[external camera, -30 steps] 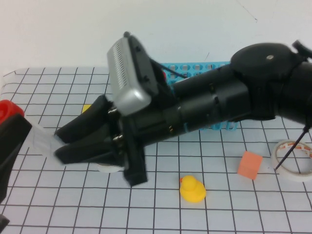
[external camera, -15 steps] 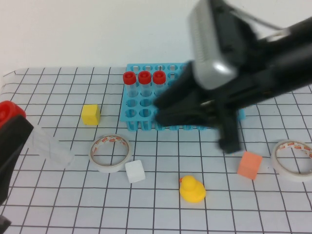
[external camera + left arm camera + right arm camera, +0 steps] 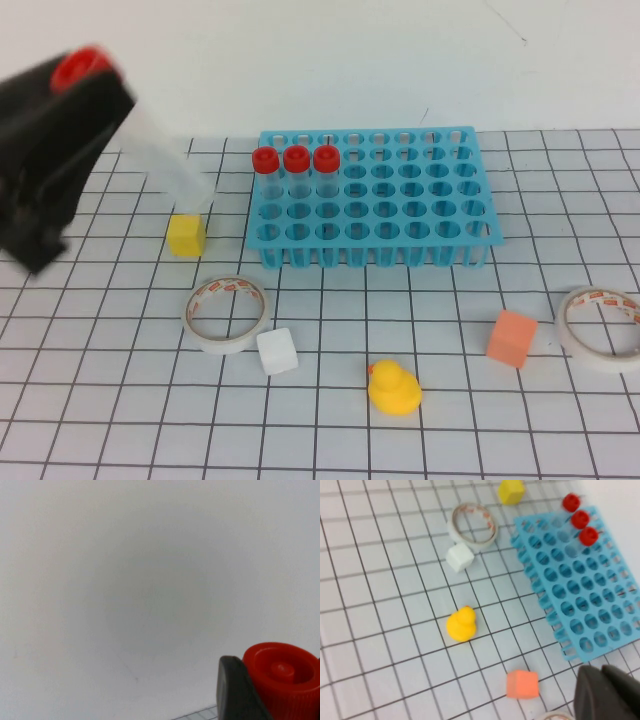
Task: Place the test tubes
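My left gripper (image 3: 92, 98) is raised at the far left, shut on a clear test tube (image 3: 168, 166) near its red cap (image 3: 84, 64). The tube slants down toward the yellow cube (image 3: 186, 235). The left wrist view shows only that cap (image 3: 283, 674) against one dark finger (image 3: 237, 692). The blue rack (image 3: 420, 235) stands mid-table with three red-capped tubes (image 3: 296, 160) in its back-left holes. My right gripper (image 3: 606, 694) is shut and empty, out of the high view, hovering past the rack's (image 3: 600, 625) near right corner.
In front of the rack lie a tape ring (image 3: 226, 314), a white cube (image 3: 276, 351), a yellow duck (image 3: 393, 388) and an orange cube (image 3: 512, 338). A second tape ring (image 3: 603, 326) sits at the right edge.
The right arm has pulled back from the left side, across the rack and out of the high view, shutting its jaws. The left gripper has lifted the tube from low left to upper left.
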Robot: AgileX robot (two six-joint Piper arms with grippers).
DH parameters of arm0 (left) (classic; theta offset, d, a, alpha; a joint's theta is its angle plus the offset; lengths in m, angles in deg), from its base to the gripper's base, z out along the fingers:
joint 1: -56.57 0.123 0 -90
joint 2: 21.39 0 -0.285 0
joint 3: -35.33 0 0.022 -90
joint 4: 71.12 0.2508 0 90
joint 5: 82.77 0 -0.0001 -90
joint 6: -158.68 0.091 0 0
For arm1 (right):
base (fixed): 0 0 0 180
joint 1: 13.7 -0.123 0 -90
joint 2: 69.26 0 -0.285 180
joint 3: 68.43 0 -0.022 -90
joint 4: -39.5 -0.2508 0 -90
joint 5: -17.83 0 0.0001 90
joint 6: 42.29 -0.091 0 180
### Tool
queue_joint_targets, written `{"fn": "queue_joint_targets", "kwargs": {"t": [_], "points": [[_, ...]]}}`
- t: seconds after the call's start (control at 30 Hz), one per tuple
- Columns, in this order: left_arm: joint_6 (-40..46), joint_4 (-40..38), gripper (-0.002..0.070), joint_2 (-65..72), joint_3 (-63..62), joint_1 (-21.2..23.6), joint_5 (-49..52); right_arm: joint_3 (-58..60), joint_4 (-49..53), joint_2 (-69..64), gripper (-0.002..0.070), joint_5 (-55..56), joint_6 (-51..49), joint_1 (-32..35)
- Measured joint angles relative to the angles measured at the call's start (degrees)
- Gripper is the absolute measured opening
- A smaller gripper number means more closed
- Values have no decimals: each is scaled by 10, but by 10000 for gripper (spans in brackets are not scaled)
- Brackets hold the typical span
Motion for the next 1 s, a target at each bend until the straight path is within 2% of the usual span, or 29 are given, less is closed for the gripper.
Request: {"fn": "queue_joint_targets", "kwargs": {"t": [0.1,0.17,0.3,0.53,0.67,0.7,0.8,1.0], "points": [[0,-20,265,71,-46,0,-57,33,-8,56,6,0,-15,0],[6,-31,265,144,-91,0,-113,103,-26,115,6,3,-21,0],[38,-32,265,236,-151,-14,-147,214,-60,202,6,37,-22,0],[163,-47,265,342,-221,-91,-104,405,-117,354,6,136,-22,0],[226,-96,265,403,-232,-124,-78,472,-123,409,6,159,-22,0],[258,-133,265,436,-235,-134,-74,495,-124,422,6,160,-22,0],[312,-179,265,483,-245,-138,-71,524,-124,430,4,160,-22,0],[339,-207,265,576,-302,-138,-68,559,-124,430,1,145,-22,0]]}}
